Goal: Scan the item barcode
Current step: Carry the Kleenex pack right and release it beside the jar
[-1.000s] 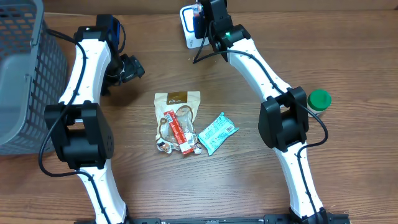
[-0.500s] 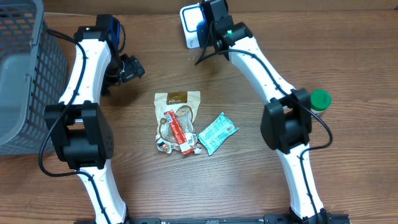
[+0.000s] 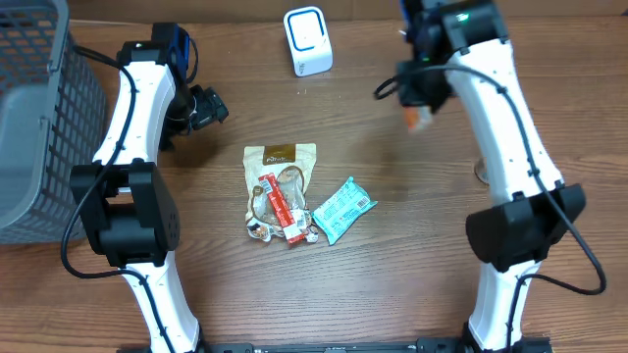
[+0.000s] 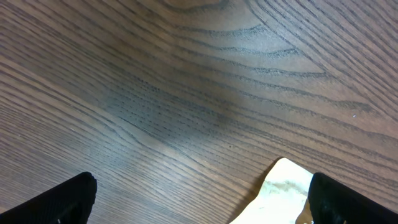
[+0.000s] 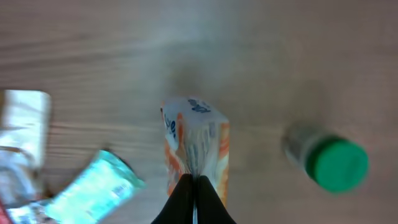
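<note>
The right gripper (image 5: 194,186) is clamped on the lower edge of an orange-and-white packet (image 5: 196,143); in the right wrist view its two fingers meet in a narrow point with the packet's crimped seam pinched between them. The packet stands on edge above the fingers, printed face to the left. Seen from overhead, gripper and packet hang in the upper right of the frame, above bare tabletop (image 3: 392,284). The white scanner (image 3: 307,41) stands to their left at the top centre, well apart from them.

In the right wrist view a green-capped bottle (image 5: 336,163) sits blurred at the right. A teal packet (image 5: 93,190) lies at the lower left, and a pale pouch shows at the left edge, too blurred to read.

The left gripper (image 3: 206,106) has its fingers spread wide and holds nothing. Its dark fingertips (image 4: 62,199) sit in the two bottom corners of the left wrist view, over wood grain, with a pale corner of packaging between them at the bottom.

In the middle of the overhead frame lies a small pile: a beige pouch (image 3: 280,162) with a red stick packet (image 3: 275,201) on it, the teal packet just beside at the right. A grey mesh basket (image 3: 39,118) fills the upper left.
</note>
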Controlling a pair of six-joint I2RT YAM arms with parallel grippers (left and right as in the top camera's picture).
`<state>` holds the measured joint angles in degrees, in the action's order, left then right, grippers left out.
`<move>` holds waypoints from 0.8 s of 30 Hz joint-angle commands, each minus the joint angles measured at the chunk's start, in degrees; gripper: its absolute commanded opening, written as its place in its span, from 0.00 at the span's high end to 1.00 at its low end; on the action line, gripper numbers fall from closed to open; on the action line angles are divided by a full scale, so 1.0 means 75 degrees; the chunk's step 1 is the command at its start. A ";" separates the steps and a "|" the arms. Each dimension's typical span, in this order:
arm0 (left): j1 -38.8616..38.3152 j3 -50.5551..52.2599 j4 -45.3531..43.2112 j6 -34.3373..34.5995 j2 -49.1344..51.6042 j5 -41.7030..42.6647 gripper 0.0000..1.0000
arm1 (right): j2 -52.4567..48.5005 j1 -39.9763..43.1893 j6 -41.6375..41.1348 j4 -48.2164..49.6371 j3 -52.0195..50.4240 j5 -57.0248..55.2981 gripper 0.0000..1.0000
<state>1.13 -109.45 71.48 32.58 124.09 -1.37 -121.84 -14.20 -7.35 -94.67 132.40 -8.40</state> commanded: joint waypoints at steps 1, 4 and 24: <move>-0.0070 -0.0119 -0.0003 -0.0090 -0.0117 -0.0073 0.00 | -0.0187 0.0577 -0.0041 -0.0111 -0.0233 -0.0079 0.96; -0.0067 -0.0119 0.0000 -0.0090 -0.0117 -0.0073 0.00 | -0.0187 0.0988 -0.0044 -0.0134 -0.0469 -0.0076 0.94; -0.0055 -0.0119 -0.0003 -0.0090 -0.0117 -0.0073 0.00 | -0.0172 0.0746 0.0012 -0.0321 -0.1457 0.3045 0.36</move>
<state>1.13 -109.45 71.48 32.58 124.11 -1.37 -123.28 -5.04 -7.46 -97.12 123.79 6.11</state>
